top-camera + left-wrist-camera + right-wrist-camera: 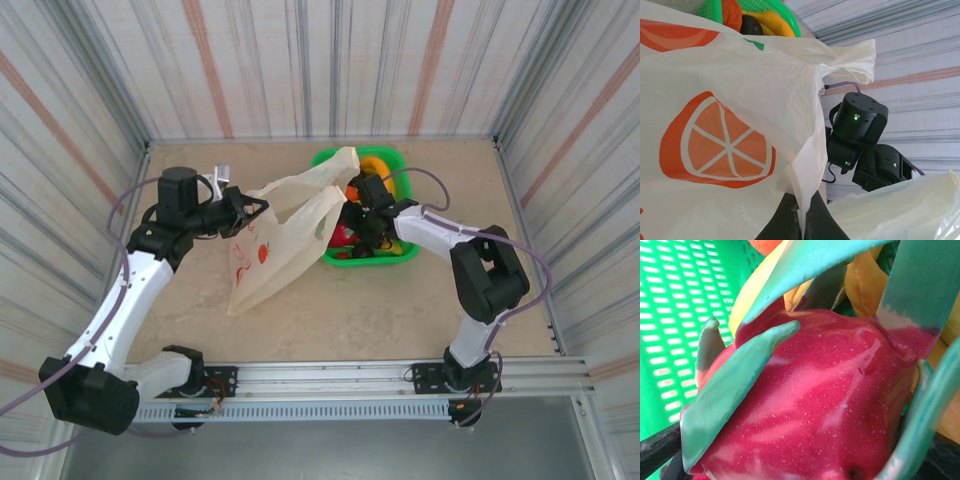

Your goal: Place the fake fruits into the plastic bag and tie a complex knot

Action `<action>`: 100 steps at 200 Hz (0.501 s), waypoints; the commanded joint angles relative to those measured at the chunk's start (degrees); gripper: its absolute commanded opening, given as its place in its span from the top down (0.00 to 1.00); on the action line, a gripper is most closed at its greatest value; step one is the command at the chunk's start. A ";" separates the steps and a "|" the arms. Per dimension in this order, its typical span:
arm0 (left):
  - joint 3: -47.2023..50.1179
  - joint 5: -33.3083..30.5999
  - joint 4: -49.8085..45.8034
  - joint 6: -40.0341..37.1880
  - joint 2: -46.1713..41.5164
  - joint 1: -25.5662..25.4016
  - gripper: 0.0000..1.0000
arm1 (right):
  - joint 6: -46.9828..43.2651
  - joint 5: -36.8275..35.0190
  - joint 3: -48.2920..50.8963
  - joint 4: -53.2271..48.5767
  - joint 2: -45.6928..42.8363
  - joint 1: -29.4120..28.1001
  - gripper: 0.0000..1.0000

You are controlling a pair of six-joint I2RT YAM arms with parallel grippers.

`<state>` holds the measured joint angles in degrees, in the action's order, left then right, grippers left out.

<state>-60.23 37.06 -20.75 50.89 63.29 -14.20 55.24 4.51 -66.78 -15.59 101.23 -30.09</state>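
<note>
Holding the thin cream plastic bag printed with orange slices, the left gripper pinches the film between narrow fingers; its mouth wants to gape toward the green slotted plastic basket it drapes against. Inside, the right gripper straddles the magenta, green-scaled plastic dragon fruit. Whether it grips yet I cannot tell, so seat firmly, then clear the basket's left wall; bare table lies in front.

A green slotted basket sits toward the far side of the tan counter, slightly right of centre. Striped walls enclose three sides; a metal rail runs along the near edge.
</note>
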 commanded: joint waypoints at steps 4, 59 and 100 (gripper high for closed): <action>0.28 1.26 -0.67 -1.42 -2.03 0.40 1.00 | 0.39 -4.46 0.58 -3.39 2.05 1.11 0.01; 0.42 1.09 -0.52 -1.33 -2.14 0.45 1.00 | 0.85 -4.40 -0.28 -1.02 2.94 1.73 0.01; 0.64 1.03 -0.87 -1.32 -2.67 0.42 1.00 | 0.15 -5.12 0.36 3.63 7.25 0.34 0.01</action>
<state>-60.23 37.06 -20.95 50.83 62.33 -14.20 55.27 2.76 -67.31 -11.99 103.09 -29.63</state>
